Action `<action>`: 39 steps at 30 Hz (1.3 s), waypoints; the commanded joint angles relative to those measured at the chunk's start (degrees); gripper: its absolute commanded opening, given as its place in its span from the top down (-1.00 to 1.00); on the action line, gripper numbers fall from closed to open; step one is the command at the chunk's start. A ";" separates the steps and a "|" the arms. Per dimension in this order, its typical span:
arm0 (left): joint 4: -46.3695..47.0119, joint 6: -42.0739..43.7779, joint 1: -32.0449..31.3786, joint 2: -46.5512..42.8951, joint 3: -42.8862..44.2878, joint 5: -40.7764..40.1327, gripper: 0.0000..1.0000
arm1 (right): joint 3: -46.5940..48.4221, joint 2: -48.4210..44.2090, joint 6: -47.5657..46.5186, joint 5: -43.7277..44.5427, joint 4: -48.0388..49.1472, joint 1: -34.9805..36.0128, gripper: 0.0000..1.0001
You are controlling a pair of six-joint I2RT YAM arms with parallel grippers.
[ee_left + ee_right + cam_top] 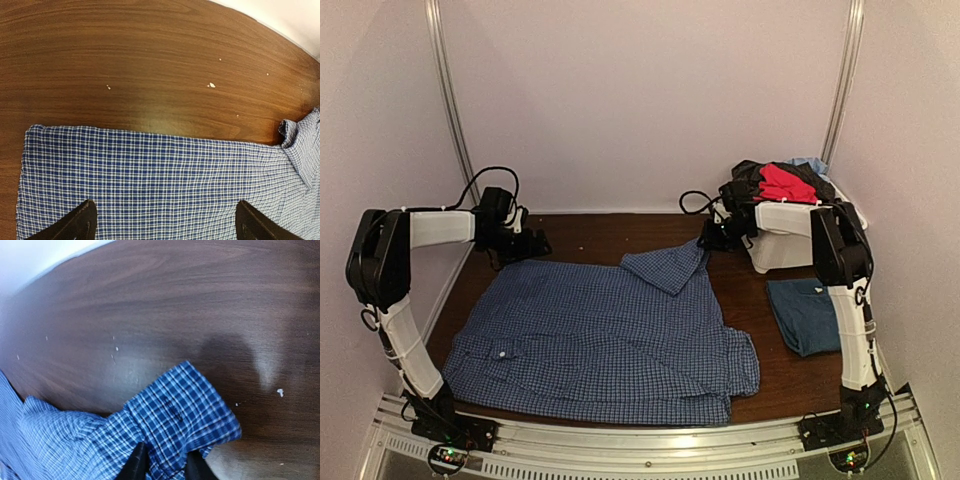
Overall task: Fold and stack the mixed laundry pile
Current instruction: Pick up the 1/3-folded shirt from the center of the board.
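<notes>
Sleeve fold on the check shirt

Wood table (600,232) carries the whole job, and most of it is covered by the blue-and-white check shirt (590,340), which we have spread flat, collar toward the right arm. At the far right stands the white bin (775,252) with the rest of the laundry pile (786,183) heaped in it: red, black and light-blue pieces. Just in front of it, beside our right arm, lies a folded dark-blue T-shirt (803,314).

We judge the step in hand to be folding the sleeve (665,266) in over the body. Our right gripper (165,462) is closed narrowly on the cuff (185,412), pinching the cloth near its edge. Our left gripper (165,220) hangs over the shirt's far edge with jaws spread wide, holding nothing.

To do this well, we should carry the cuff low and straight across, lay the sleeve parallel to the side seam, and let the left fingers pin the body so it does not drag.

We can read no brand, label or writing anywhere.
</notes>
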 commanded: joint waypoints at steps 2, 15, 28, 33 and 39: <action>1.33 -0.03 0.13 -0.22 0.17 -1.16 -0.95 | 3.90 0.12 -0.55 -2.65 4.97 -0.35 0.85; 2.31 -2.66 0.68 -4.93 -1.77 -3.41 -0.95 | 3.05 -11.01 -25.87 -16.26 8.41 9.54 1.00; 4.09 -3.38 2.39 -8.65 -5.51 -1.71 -0.95 | -20.92 -20.70 -45.54 -10.26 0.51 24.18 1.00; 4.19 -3.37 2.55 -8.14 -5.29 -1.18 -0.95 | -21.02 -16.90 -43.33 -7.13 -1.38 26.02 0.23; 4.12 -3.30 2.92 -8.21 -5.19 -0.96 -0.95 | -21.10 -15.31 -37.80 -11.03 1.04 26.81 -0.47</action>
